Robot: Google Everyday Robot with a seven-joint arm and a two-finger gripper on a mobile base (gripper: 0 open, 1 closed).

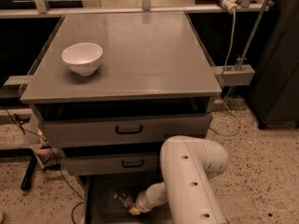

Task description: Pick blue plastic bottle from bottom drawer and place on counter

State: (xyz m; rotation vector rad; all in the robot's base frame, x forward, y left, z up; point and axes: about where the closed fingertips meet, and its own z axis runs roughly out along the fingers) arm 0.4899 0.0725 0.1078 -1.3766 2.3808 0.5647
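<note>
The bottom drawer (100,204) is pulled open below two flat-fronted drawers; its inside is dark. The blue plastic bottle (123,199) lies inside it as a small clear glinting shape. My white arm reaches down into the drawer, and my gripper (134,210) is at its lower end, just right of and touching or nearly touching the bottle. The grey counter (140,55) is the flat top of the cabinet above.
A white bowl (82,58) stands on the counter's left side. Two grey drawers with black handles (129,130) sit slightly open above the bottom drawer. Cables lie on the speckled floor at left. A dark cabinet (280,69) stands at right.
</note>
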